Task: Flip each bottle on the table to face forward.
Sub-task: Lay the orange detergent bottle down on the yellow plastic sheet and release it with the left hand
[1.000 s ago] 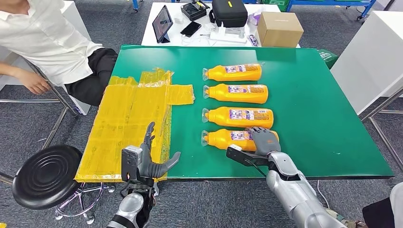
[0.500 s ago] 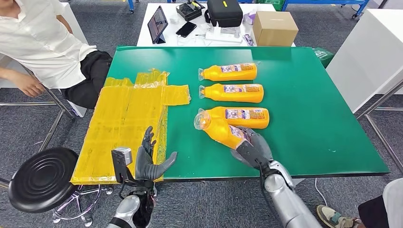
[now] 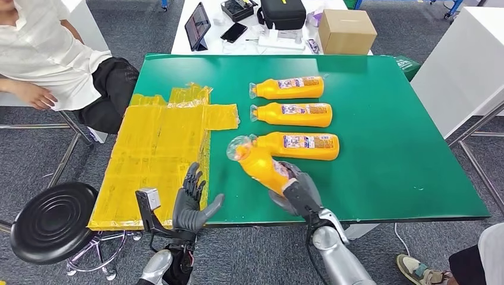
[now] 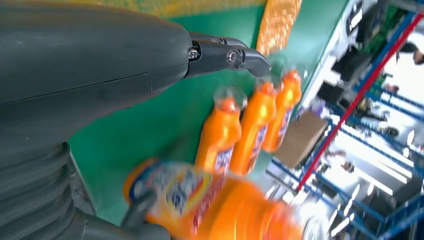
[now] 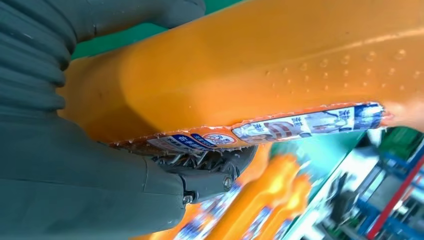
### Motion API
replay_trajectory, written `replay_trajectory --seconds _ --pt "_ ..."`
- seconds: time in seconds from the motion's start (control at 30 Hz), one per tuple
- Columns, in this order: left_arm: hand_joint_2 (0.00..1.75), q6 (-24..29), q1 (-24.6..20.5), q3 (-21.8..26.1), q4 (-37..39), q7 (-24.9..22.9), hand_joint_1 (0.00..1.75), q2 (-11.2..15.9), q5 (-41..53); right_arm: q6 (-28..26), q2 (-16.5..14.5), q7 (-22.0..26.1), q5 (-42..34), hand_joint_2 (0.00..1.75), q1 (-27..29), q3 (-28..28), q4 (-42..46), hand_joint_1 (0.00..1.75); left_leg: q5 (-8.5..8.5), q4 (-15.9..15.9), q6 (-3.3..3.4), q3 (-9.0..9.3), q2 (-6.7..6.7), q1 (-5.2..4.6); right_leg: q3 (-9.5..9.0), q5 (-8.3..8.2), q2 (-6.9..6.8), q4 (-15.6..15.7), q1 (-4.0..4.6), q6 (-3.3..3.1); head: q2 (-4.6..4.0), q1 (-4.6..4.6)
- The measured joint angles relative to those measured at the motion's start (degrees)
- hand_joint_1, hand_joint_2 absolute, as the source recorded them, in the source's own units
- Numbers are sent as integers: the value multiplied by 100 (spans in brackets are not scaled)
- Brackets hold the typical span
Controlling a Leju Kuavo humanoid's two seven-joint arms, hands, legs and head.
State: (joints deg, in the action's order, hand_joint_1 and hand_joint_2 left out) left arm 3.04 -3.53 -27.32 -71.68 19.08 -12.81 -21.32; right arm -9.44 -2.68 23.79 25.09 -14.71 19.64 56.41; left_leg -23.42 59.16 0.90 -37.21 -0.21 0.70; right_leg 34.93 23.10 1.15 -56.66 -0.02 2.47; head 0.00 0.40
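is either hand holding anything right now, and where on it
The right hand grips an orange bottle around its lower body, near the base, with the capped end tilted up off the table. The left hand holds nothing, fingers apart.

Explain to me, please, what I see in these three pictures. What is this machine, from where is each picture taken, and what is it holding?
This is a humanoid robot with two silver arms, each ending in a hand. The wide picture comes from a camera high on its body, looking down at a green table. The other two pictures come from cameras at its wrists, so they look turned and very close.

On the table lie three orange bottles in a row on their sides, and a yellow plastic sheet. The right hand holds a fourth orange bottle, lifted and tilted. The left hand is open at the table's near edge, holding nothing. A person sits beside the table.
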Motion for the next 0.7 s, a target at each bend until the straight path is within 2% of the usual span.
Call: replay_trajectory --seconds 0.2,0.37,0.53,0.7 --pt "175 -39 -14 -156 -38 3 0 24 123 95 -275 16 110 175 -152 430 -211 175 0 0 -1 -13 -4 1 14 2 -8 -1 1 -1 0 -1" --pt "175 -26 -30 -222 -40 10 0 45 174 121 -369 18 114 175 -202 585 -314 157 0 0 -1 -26 -7 1 24 2 -12 -1 0 -1 0 -1" --pt "175 104 -106 -272 -32 12 0 57 315 123 -450 -4 173 175 -279 762 -411 158 1 0 0 -29 -7 -1 26 2 -13 -1 -2 -1 0 0" --pt "175 138 -224 -265 39 -27 0 53 93 131 -592 -18 180 175 -337 1058 -518 172 1 0 -1 -29 -7 1 29 2 -13 -1 0 -1 0 -1"
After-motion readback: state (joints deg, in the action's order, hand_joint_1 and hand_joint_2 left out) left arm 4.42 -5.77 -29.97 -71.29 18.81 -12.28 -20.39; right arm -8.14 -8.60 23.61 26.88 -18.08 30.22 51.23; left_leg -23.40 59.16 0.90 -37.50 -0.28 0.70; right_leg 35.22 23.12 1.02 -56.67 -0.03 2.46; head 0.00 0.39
